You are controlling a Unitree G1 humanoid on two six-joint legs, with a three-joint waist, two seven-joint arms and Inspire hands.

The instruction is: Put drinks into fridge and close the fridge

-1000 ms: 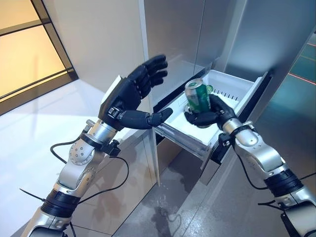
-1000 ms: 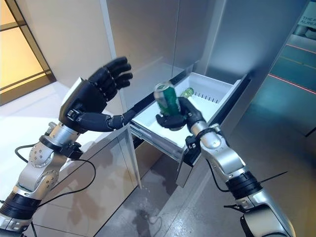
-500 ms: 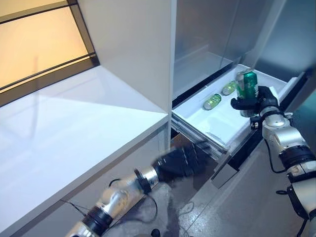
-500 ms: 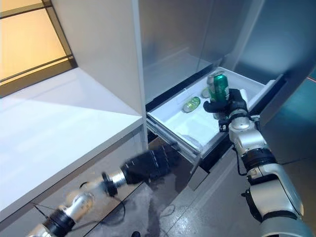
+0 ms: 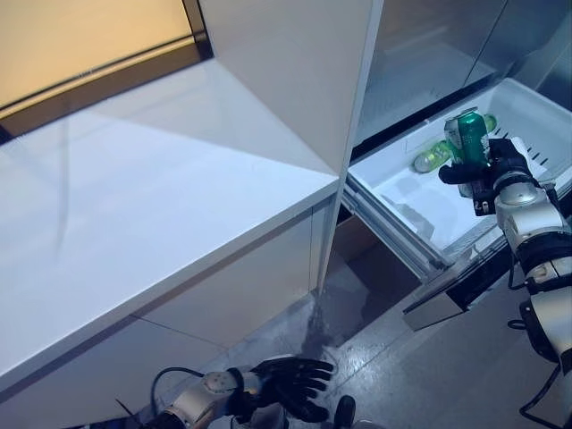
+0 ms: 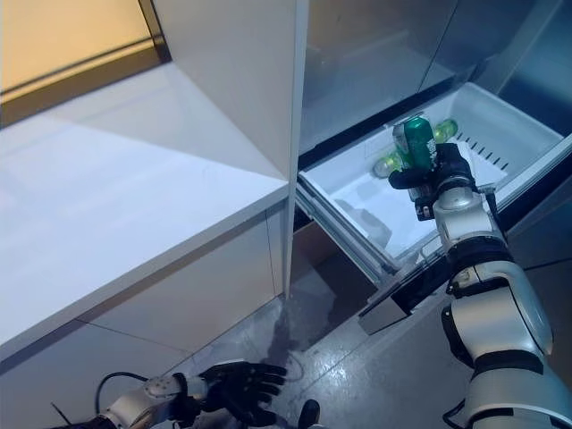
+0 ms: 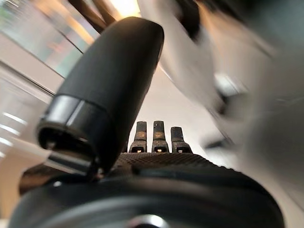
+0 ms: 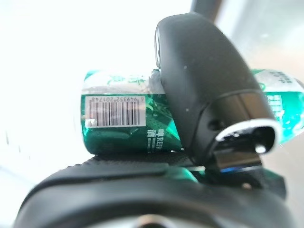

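My right hand [image 5: 497, 164] is shut on a green can [image 5: 466, 136] and holds it upright over the open white fridge drawer [image 5: 545, 121]. In the right wrist view the thumb [image 8: 204, 90] presses across the can [image 8: 128, 118]. Green drinks [image 5: 432, 158] lie on their sides at the back of the drawer. My left hand [image 5: 293, 386] hangs low near the floor with its fingers spread and holds nothing; it also shows in the left wrist view [image 7: 156, 142] with straight fingers.
A white counter [image 5: 134, 206] fills the left. A tall white cabinet panel [image 5: 295, 71] stands between the counter and the fridge's steel front [image 5: 420, 45]. The drawer's dark front [image 5: 456, 295] juts out over the grey floor [image 5: 429, 375].
The camera has shifted. My left hand has dropped from beside the drawer down to near the floor. My right hand still holds the can over the drawer.
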